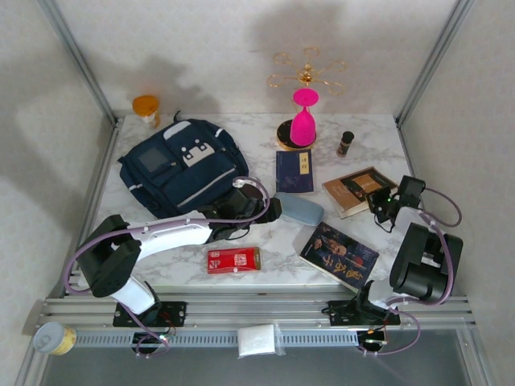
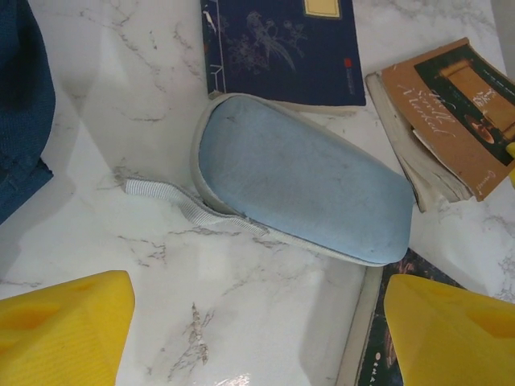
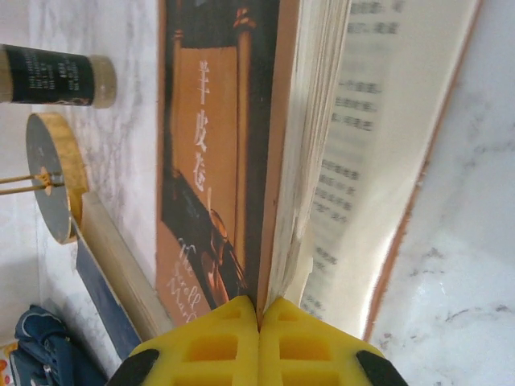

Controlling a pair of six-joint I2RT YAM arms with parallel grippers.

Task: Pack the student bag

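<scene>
The student bag, a navy backpack with white patches, lies at the back left of the table; its edge shows in the left wrist view. My left gripper hangs open just short of a light-blue pencil case, its yellow fingertips wide apart with bare marble between them. My right gripper is shut on the edge of the cover of a brown book, with the cover raised off the printed pages.
A navy book lies behind the pencil case and a dark book in front of it. A red packet sits near the front edge. At the back stand a pink goblet, a small bottle and an orange jar.
</scene>
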